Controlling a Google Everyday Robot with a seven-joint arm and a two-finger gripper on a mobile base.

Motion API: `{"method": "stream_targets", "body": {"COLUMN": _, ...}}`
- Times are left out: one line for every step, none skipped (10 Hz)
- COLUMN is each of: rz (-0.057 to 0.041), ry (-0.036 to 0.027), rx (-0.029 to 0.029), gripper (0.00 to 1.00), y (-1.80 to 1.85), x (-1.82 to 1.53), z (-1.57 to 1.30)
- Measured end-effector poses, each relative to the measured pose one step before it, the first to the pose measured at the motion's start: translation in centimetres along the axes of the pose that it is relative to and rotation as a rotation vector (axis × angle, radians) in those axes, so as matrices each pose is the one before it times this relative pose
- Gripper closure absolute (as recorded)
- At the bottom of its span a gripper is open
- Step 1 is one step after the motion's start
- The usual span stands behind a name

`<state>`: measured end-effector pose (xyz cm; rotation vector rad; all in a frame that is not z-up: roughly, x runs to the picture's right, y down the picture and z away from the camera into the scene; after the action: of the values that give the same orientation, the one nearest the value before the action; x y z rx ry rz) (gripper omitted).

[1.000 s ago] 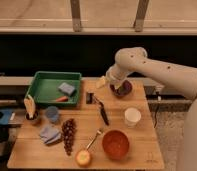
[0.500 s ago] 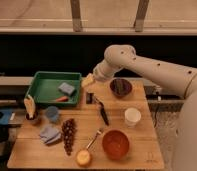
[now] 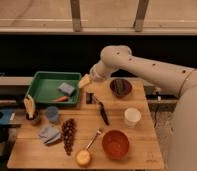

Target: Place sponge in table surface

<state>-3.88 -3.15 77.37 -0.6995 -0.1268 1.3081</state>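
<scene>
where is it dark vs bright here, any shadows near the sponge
Camera view: table warmly lit, the band behind it nearly black, pale strip on top. Camera view: the claw hangs at the right rim of the green tray, right of the sponge, casting no clear shadow.

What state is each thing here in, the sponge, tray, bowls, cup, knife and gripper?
sponge: lying in the green tray, not yet on the table.
green tray: flat on the table, holding the sponge.
gripper: at the tray's right edge, apart from the sponge.
dark bowl: upright.
white cup: upright.
orange bowl: upright, looks empty.
knife: lying flat on the table.
</scene>
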Motion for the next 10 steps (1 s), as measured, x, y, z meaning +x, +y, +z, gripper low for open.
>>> {"method": "stream_targets", "body": {"rz": -0.03182, "ry": 0.01335, "rx": -0.00577, "gripper": 0.29, "y": 1.126, "x": -0.925, "z": 1.411}}
{"method": "stream_targets", "body": {"rz": -0.03307, "ry": 0.01029, "rx": -0.00668, "gripper": 0.29, "y": 1.144, "x": -1.037, "z": 1.324}}
{"method": "stream_targets", "body": {"rz": -0.02646, "ry": 0.00993, "rx": -0.00483, "gripper": 0.29, "y": 0.760, "x": -0.791, "z": 1.099}}
{"method": "stream_targets", "body": {"rz": -0.03596, "ry": 0.01374, "rx": -0.00359, "gripper": 0.29, "y": 0.679, "x": -0.982, "z": 1.606}}
{"method": "stream_targets", "body": {"rz": -0.02763, "ry": 0.01258, "rx": 0.00608, "gripper": 0.29, "y": 0.054, "x": -0.841, "z": 1.124}}
{"method": "stream_targets", "body": {"rz": -0.02003, "ry": 0.01022, "rx": 0.00910, "gripper": 0.29, "y": -0.069, "x": -0.652, "z": 0.843}}
{"method": "stream_targets", "body": {"rz": -0.03143, "ry": 0.01269, "rx": 0.01067, "gripper": 0.29, "y": 0.234, "x": -1.086, "z": 1.175}}
{"method": "stream_targets", "body": {"rz": -0.01719, "ry": 0.00059, "rx": -0.00076, "gripper": 0.29, "y": 0.206, "x": -0.681, "z": 0.621}}
{"method": "stream_targets", "body": {"rz": -0.00246, "ry": -0.00550, "rx": 0.00074, "gripper": 0.29, "y": -0.210, "x": -0.168, "z": 0.078}}
{"method": "stream_targets", "body": {"rz": 0.00419, "ry": -0.00133, "rx": 0.00456, "gripper": 0.29, "y": -0.388, "x": 0.095, "z": -0.180}}
